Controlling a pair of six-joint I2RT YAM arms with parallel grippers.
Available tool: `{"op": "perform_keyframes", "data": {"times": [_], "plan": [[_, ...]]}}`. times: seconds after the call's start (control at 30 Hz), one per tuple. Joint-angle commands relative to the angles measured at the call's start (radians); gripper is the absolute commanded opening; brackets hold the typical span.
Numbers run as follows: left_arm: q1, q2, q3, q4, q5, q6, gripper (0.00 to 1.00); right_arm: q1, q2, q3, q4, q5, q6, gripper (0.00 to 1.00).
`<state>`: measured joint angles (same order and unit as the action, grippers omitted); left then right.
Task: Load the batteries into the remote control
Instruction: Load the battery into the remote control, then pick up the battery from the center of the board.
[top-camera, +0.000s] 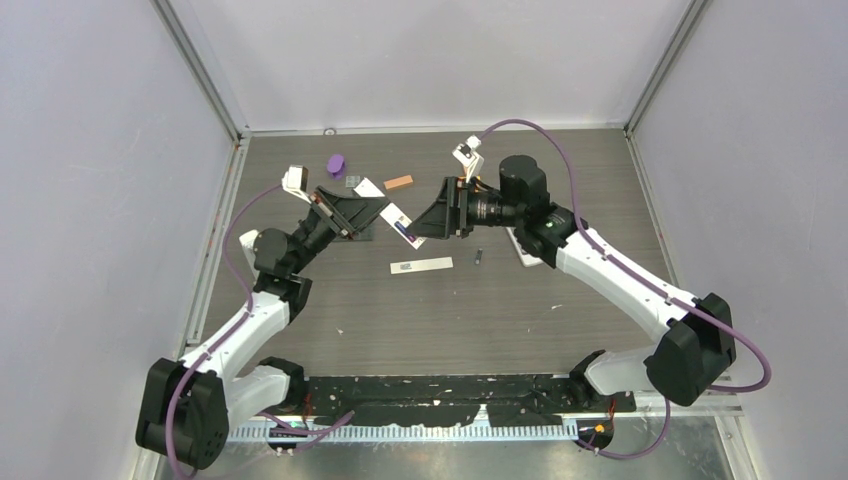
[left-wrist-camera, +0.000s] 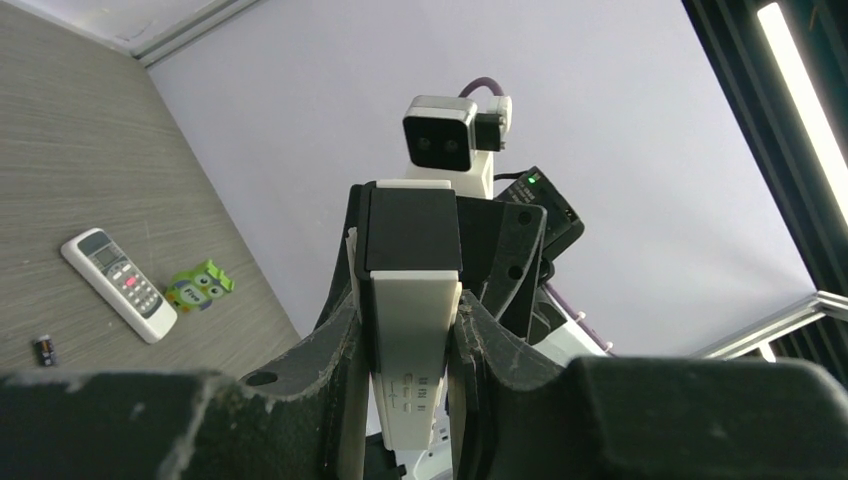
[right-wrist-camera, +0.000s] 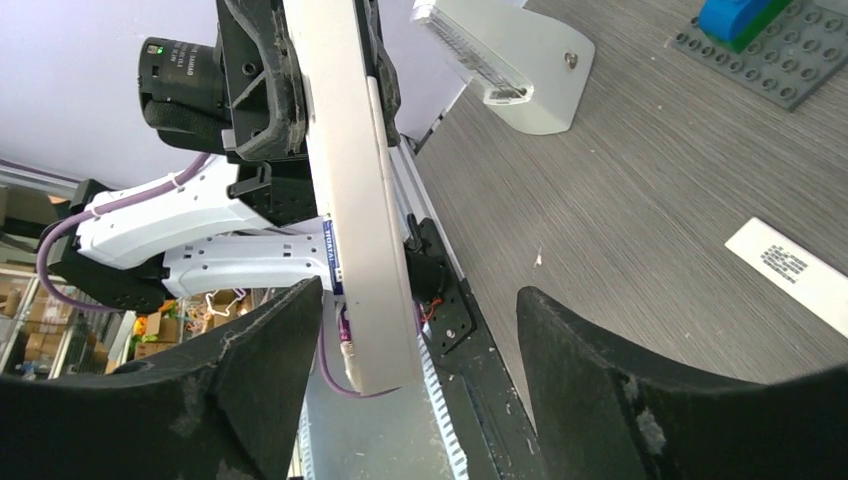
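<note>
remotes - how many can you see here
2. One slim white remote is clamped in the left gripper, held up off the table. The other, a buttoned white remote, lies on the table by the right arm, beside a green owl figure. Arms may hide more.

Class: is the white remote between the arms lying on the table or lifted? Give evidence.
Lifted. The left gripper clamps the white remote in mid-air; wall, not table, shows behind it.
</note>
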<state>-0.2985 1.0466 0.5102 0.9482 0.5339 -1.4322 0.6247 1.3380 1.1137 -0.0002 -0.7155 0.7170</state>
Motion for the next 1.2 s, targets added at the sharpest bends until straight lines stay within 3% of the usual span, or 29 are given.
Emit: {"op": "perform_keyframes", "data": {"times": [0.0, 0.17, 0.3, 0.4, 0.57, 0.8, 1.0, 1.17], "plan": [[0.007, -0.041, 0.028, -0.081, -0.015, 0.082, 0.0, -0.015, -0.021, 0.058, -0.071, 0.074, -0.055, 0.8], [0.01, -0.118, 0.057, -0.448, -0.086, 0.266, 0.0, -0.075, -0.037, 0.043, -0.265, 0.273, -0.084, 0.83], [0.012, -0.163, 0.07, -0.625, -0.158, 0.382, 0.0, -0.093, 0.005, 0.031, -0.483, 0.571, -0.153, 0.78], [0.012, -0.164, 0.069, -0.638, -0.161, 0.396, 0.0, -0.094, 0.067, -0.024, -0.517, 0.741, -0.168, 0.74], [0.012, -0.147, 0.067, -0.621, -0.143, 0.396, 0.0, -0.078, 0.197, -0.033, -0.528, 0.828, -0.178, 0.65], [0.012, -0.107, 0.074, -0.549, -0.087, 0.374, 0.0, -0.077, 0.314, 0.003, -0.528, 0.876, -0.215, 0.61], [0.012, -0.077, 0.067, -0.512, -0.063, 0.355, 0.0, -0.076, 0.428, 0.069, -0.539, 0.892, -0.213, 0.45], [0.012, -0.068, 0.077, -0.516, -0.057, 0.364, 0.0, -0.075, 0.481, 0.108, -0.542, 0.9, -0.213, 0.43]]}}
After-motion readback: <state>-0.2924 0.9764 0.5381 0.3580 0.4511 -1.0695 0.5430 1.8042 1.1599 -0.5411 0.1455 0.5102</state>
